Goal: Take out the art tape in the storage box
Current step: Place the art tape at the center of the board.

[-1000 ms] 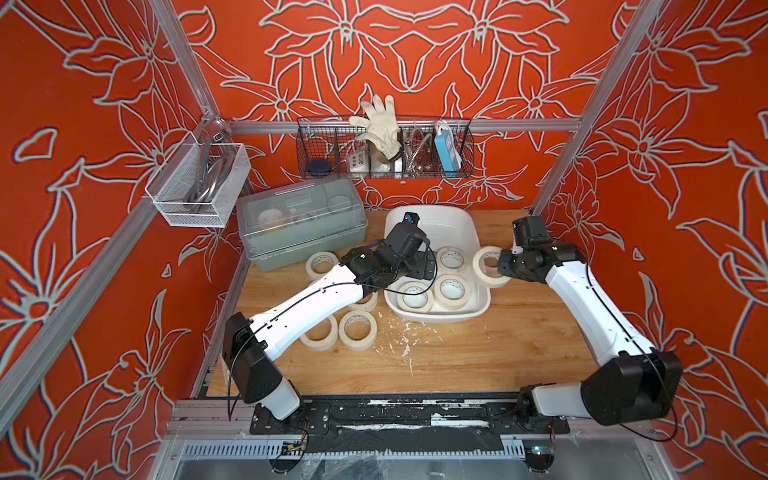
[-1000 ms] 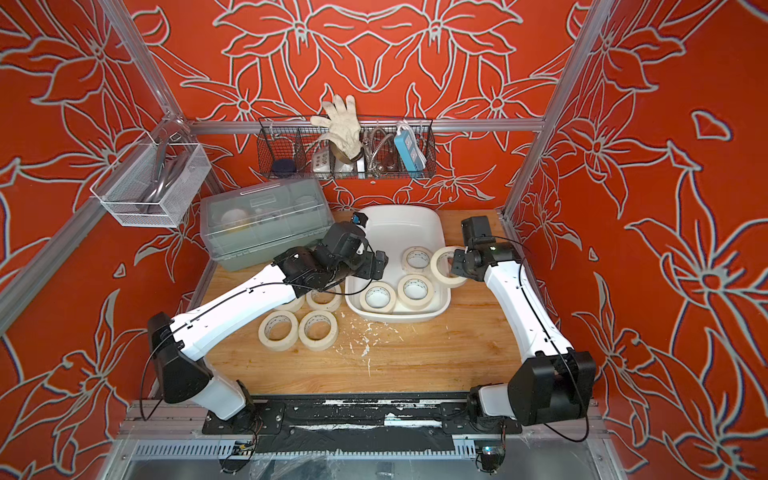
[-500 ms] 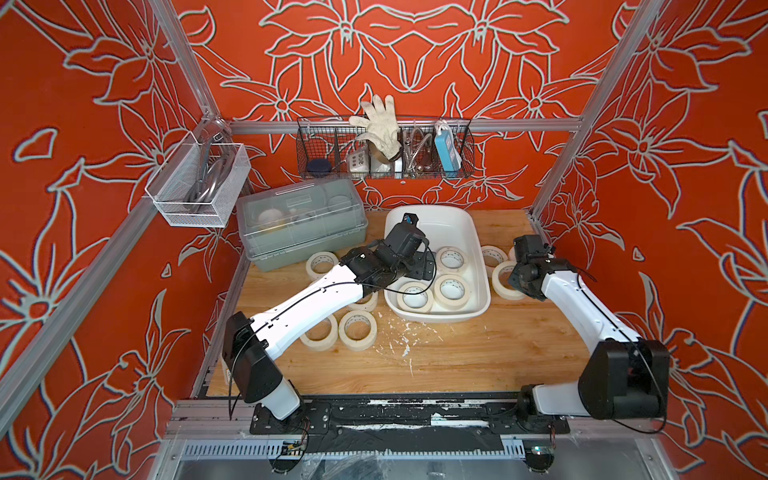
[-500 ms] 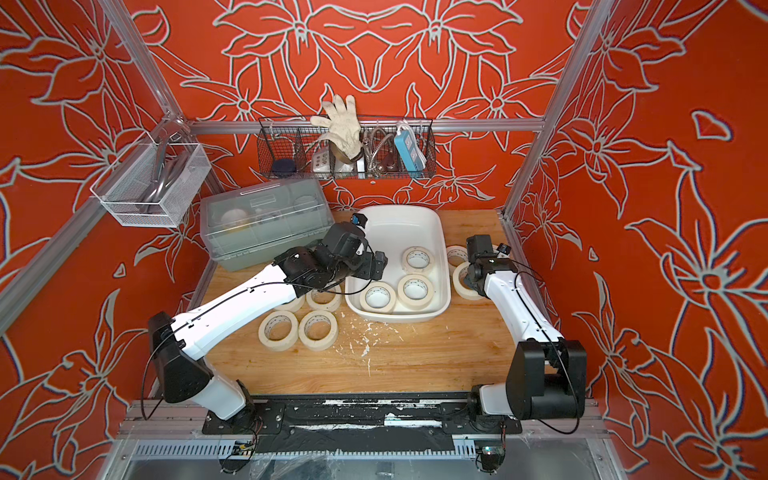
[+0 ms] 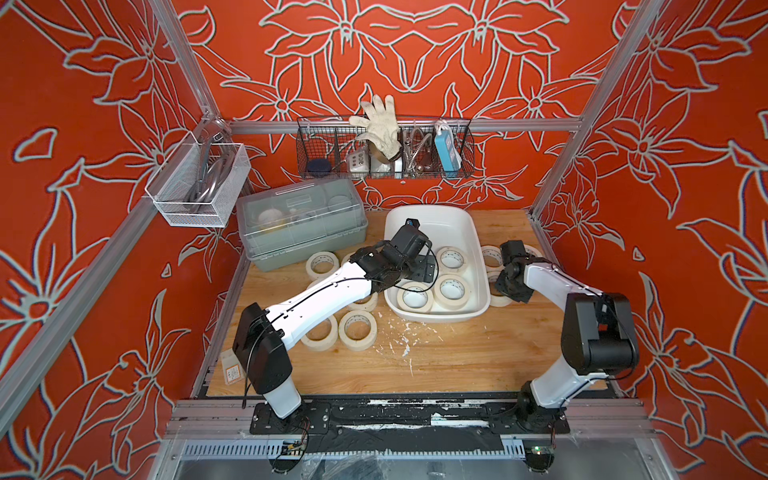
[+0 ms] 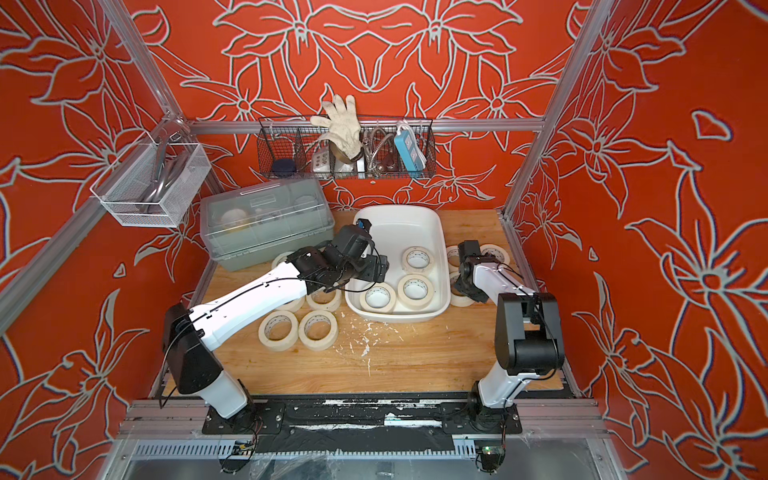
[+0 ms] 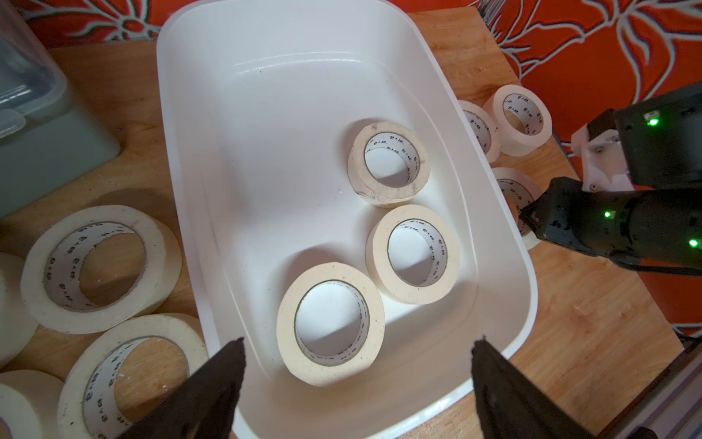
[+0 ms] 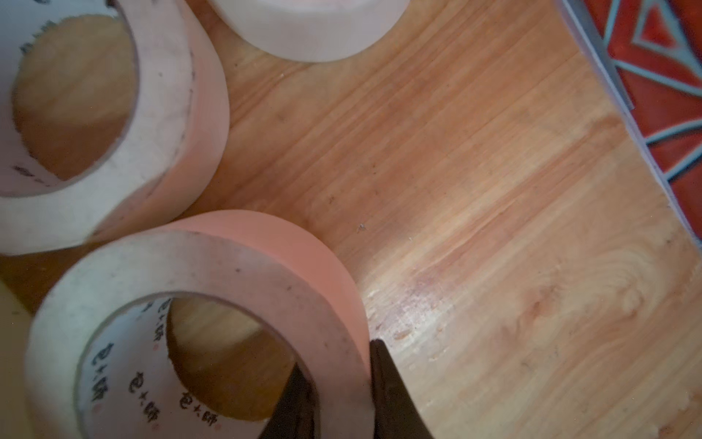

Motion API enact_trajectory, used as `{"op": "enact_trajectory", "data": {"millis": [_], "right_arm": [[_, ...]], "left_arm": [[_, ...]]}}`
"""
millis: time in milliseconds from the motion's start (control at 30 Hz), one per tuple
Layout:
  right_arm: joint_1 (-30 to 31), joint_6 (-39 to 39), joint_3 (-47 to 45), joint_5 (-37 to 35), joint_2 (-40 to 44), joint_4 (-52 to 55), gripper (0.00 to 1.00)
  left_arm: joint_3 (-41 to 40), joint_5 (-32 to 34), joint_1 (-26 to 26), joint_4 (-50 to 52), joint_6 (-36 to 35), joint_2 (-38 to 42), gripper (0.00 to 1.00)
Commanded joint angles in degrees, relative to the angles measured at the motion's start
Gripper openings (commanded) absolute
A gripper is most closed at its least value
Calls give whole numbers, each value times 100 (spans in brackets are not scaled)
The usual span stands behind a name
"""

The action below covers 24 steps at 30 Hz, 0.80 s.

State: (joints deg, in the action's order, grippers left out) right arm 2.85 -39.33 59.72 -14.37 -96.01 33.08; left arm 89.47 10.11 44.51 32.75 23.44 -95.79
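Observation:
The storage box (image 5: 436,224), a shallow white tub, stands at the back middle of the wooden table and shows in both top views (image 6: 399,220). Three rolls of art tape lie flat in its near half (image 7: 357,171) (image 7: 376,254) (image 7: 286,327). My left gripper (image 7: 361,342) hangs open over the box's near end, empty, above the nearest roll (image 5: 405,298). My right gripper (image 8: 338,355) is shut on the wall of another roll (image 8: 212,258), one finger inside the ring and one outside. That roll rests on the table just right of the box (image 5: 498,301).
Two more rolls (image 5: 492,255) lie right of the box, and several (image 5: 357,330) lie left of it under my left arm. A grey-green lidded box (image 5: 299,220) stands at back left. Wire baskets hang on the back (image 5: 384,149) and left (image 5: 199,183) walls.
My right arm carried its roll from beside the box's right rim down onto the table, still gripping it. The left arm has sunk a little.

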Motion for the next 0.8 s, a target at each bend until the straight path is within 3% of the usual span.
{"op": "enact_trajectory", "data": {"millis": [0,67,167,500,767], "right_arm": [[-38,41,318,99,-198,123,0],[-41,27,313,119,-219,122,9],[-57,6,213,141,-165,33,32],[-148,84,180,352,161,63,43],[-149,306,189,750,919,52,60]], "left_arm": [[167,-62,-39,-41,41,-118,91],[213,-75,-46,-41,47,-196,91],[283,-104,-48,-50,68,-333,91],[608,-270,-74,-111,181,-837,91],[1103,-382,-149,-180,348,-1399,91]]}}
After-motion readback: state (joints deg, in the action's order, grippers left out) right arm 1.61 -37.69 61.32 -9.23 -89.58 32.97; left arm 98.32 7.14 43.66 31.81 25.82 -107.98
